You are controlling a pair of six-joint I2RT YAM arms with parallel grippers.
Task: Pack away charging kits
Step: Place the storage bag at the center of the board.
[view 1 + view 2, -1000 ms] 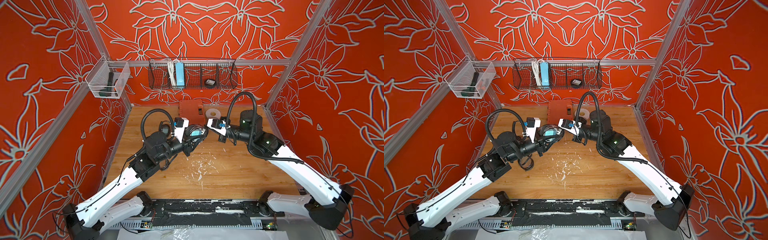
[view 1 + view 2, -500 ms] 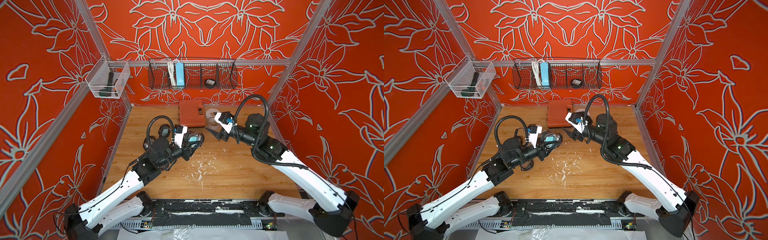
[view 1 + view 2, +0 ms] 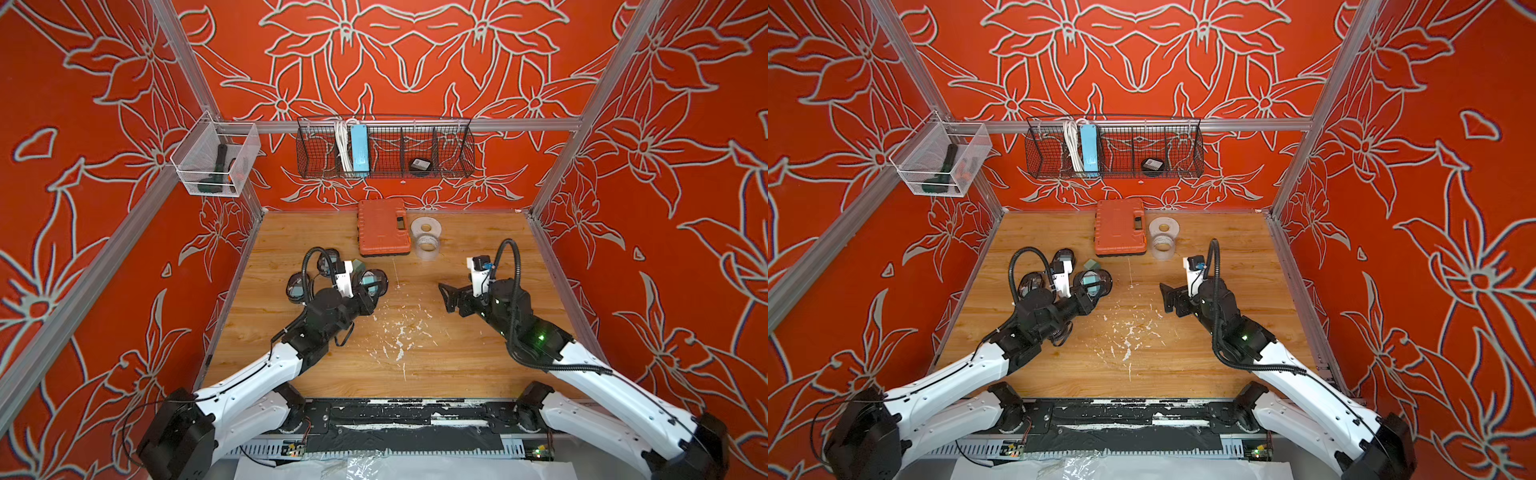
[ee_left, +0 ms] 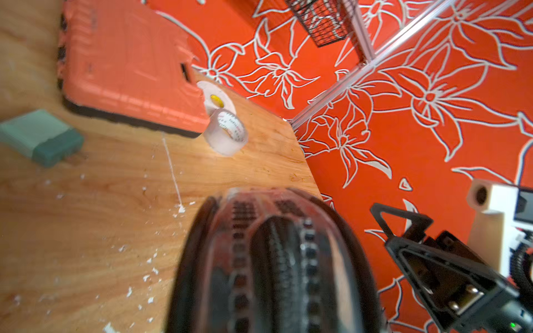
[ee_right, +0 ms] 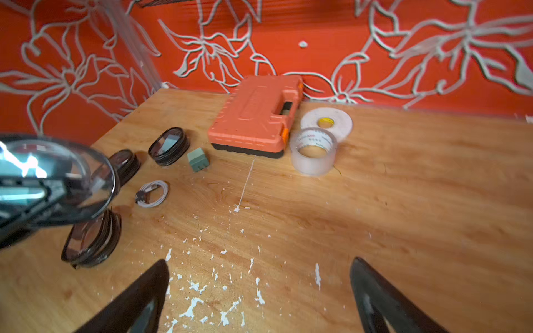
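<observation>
The left gripper (image 3: 1089, 295) gripped 1 pouch (image 3: 1094, 280); the right gripper (image 5: 259, 261) stood wide open, empty; best was to pinch the cable (image 5: 152, 193) across its coil.

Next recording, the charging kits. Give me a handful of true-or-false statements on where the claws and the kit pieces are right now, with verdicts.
1. The right claw is open and empty. True.
2. The left claw grips an oval pouch. True.
3. The loose teal plug lies inside the orange case. False: it lies on the table, beside the closed case.
4. The coiled white cable is held by the right claw. False: it lies on the table, with no claw touching it.
5. The clear tape roll stands beside the orange case. True.
</observation>
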